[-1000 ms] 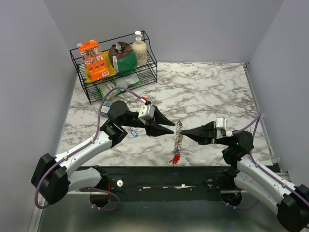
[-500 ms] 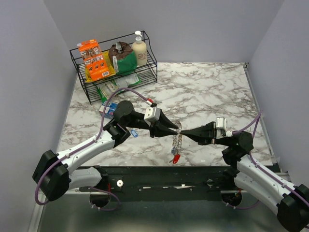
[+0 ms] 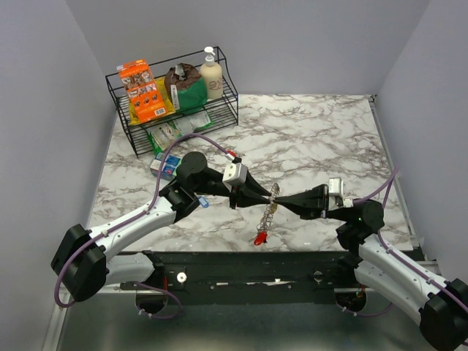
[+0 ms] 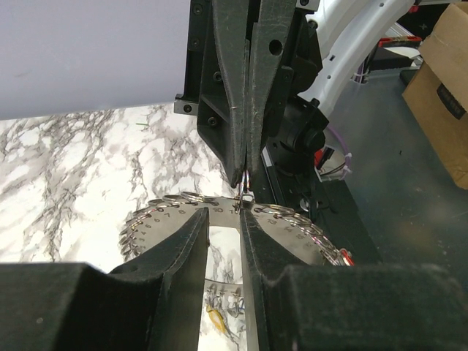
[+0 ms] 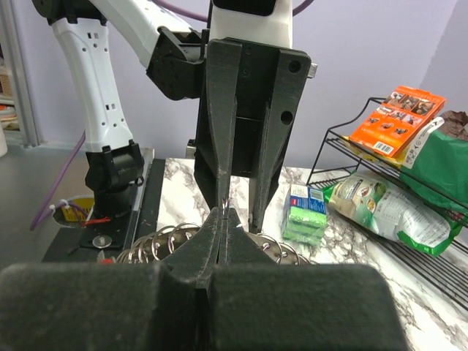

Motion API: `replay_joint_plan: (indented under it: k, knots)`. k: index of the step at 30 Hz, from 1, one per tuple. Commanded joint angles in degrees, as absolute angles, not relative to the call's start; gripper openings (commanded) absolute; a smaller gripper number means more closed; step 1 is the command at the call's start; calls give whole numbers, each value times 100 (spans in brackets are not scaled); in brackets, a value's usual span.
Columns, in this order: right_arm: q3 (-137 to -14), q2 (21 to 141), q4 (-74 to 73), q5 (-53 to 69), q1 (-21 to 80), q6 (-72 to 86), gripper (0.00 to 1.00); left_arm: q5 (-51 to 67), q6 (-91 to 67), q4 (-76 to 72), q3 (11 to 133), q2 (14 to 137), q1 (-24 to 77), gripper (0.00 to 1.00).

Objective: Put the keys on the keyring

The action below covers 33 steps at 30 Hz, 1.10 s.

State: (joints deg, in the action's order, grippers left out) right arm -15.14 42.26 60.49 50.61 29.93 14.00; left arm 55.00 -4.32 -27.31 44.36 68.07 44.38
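Right gripper (image 3: 282, 203), fingers pressed flat together on a small loop of the keyring (image 4: 157, 217), tip to tip with the left gripper (image 3: 262, 197) above the near half of the table (image 3: 314, 131). Left gripper's fingers (image 4: 179, 263) narrowly apart, the keyring's silver band across the gap at their tips; contact between pads and band impossible to tell. White marble with grey veins over the whole table top. At the far left corner, a black wire rack (image 3: 232, 108) with two shelves. On the upper shelf, from left to right, an orange box (image 3: 140, 89), a green bag (image 3: 189, 91) with a brown top, and a cream bottle (image 3: 211, 77) with a white cap. On the lower shelf, pale printed packets. Just in front of the rack, beside the left arm, a blue-and-green packet (image 3: 162, 166) flat on the marble. Keyring held up between the two grippers: a long band strung with many small rings, draped down toward the near edge of the table, its lower end perhaps touching the marble, perhaps not. Red key (image 3: 259, 238) hanging at that lowest end. Yellow key (image 4: 213, 316) farther up, glimpsed through the gap between the left fingers. Blue key (image 3: 202, 201) apart from the others, flat on the marble just beside the left arm's wrist, not on the keyring.
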Motion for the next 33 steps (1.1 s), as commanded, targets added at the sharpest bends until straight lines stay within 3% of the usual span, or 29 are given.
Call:
replay_joint_plan:
  k: [1,11,16,25,27,33]
  knots:
    - [-1459,4201,6530,4922,3006,1415,0,5361,-369,-2874,4544,6794,4474,32]
    - [-1433,4210,6574,4922,3006,1441,0,5475,-571,-3173,4456,6671,4474,36]
    - [-1424,4201,6574,4939,3006,1459,0,5537,-659,-3261,4482,6741,4482,25]
    - [-1398,4192,6495,4940,3006,1406,0,5599,-677,-3261,4579,6882,4518,13]
    - [-1380,4175,6469,4913,3006,1415,0,5590,-668,-3243,4614,6899,4526,0]
    - [-1424,4157,6206,4790,3006,1424,1,5038,-326,-2831,4623,6759,4526,0]
